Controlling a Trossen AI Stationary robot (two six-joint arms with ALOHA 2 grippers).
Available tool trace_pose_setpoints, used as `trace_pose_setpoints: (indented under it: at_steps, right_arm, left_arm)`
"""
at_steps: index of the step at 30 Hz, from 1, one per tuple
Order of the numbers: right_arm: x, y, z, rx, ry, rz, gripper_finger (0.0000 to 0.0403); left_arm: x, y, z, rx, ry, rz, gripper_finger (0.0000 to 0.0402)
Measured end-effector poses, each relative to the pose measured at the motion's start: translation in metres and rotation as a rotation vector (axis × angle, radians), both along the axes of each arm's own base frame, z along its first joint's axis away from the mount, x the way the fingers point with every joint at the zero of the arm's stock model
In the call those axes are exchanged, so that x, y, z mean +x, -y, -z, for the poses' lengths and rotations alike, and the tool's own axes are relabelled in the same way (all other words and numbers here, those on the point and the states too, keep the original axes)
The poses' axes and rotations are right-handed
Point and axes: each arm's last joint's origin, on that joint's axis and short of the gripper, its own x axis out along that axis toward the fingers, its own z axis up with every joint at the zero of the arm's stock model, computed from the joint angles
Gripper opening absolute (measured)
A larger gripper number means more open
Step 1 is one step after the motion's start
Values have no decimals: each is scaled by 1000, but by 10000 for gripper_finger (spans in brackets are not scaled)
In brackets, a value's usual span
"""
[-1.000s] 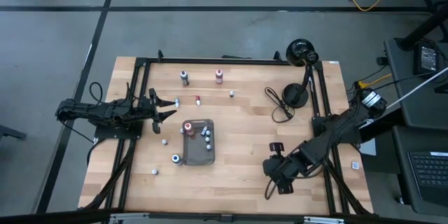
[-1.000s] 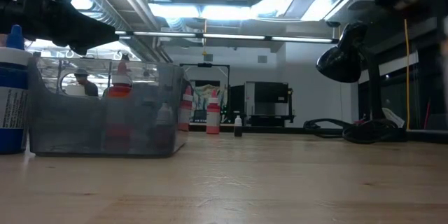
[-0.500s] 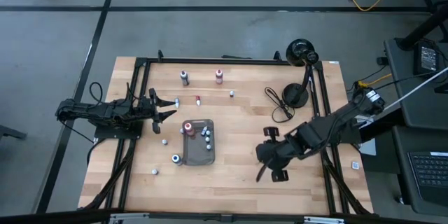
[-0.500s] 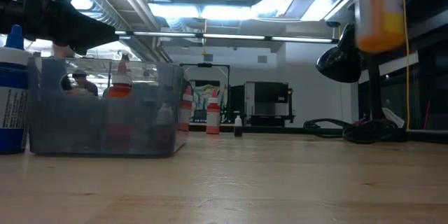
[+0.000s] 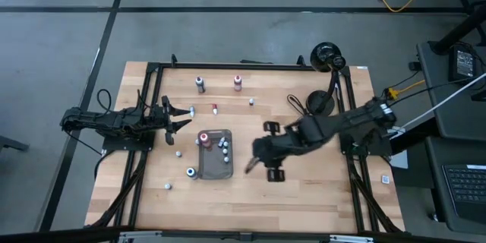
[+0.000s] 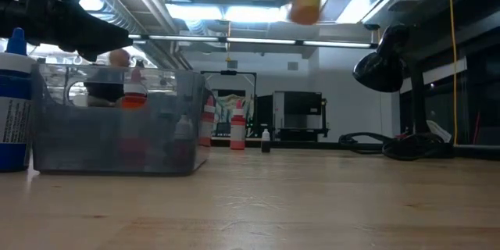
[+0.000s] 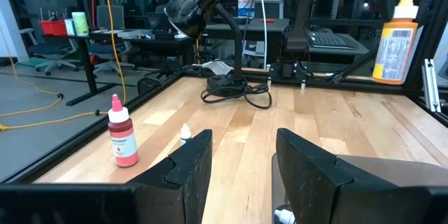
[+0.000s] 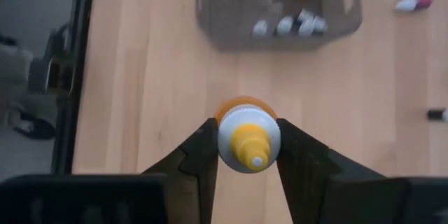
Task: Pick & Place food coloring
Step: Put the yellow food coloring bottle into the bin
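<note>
My right gripper (image 5: 257, 159) is shut on an orange food coloring bottle (image 8: 248, 142) with a yellow cap, high above the table, just right of the dark grey tray (image 5: 216, 165). The same bottle (image 7: 395, 33) hangs upright in the left wrist view. The tray holds a red-capped bottle (image 5: 203, 138) and a few tiny ones (image 5: 223, 145). Several more food coloring bottles stand scattered on the wood, two of them at the far side (image 5: 200, 83) (image 5: 238, 83). My left gripper (image 5: 184, 118) waits open at the table's left, left of the tray. My right gripper pinches the orange bottle between its two fingers (image 8: 203, 155), at the shoulder (image 8: 227, 115) just below the yellow cap. The fingers slant down from above. The bottle is lifted clear of the table, roughly upright with its cap up.
A black desk lamp (image 5: 326, 57), its base and coiled cable (image 5: 313, 108) stand at the far right. A blue-capped blue bottle (image 6: 12, 105) stands close beside the tray's wall (image 6: 117, 125). Black frame rails run along the table's edges. Bare wood lies right of the tray.
My right gripper has risen and travelled from the near right of the table toward the tray on the left, carrying the orange bottle clear of the table. The bottle has stayed upright in the hold.
</note>
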Motion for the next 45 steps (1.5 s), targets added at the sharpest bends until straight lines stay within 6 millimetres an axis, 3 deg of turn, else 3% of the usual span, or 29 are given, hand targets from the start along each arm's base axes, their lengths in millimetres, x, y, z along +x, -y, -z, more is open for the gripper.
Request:
trace_pose_setpoints:
  at_steps: [11, 20, 29, 45]
  right_arm:
    - [77, 14, 5, 16, 69, -21, 123]
    - [118, 25, 33, 33, 92, -14, 123]
    - [140, 38, 66, 13, 70, -9, 123]
    - [169, 42, 110, -13, 97, -36, 123]
  left_arm:
    - [0, 0, 0, 0, 0, 0, 155]
    - [0, 0, 0, 0, 0, 0, 155]
    - [0, 0, 0, 0, -1, 0, 155]
    - [0, 0, 0, 0, 0, 0, 155]
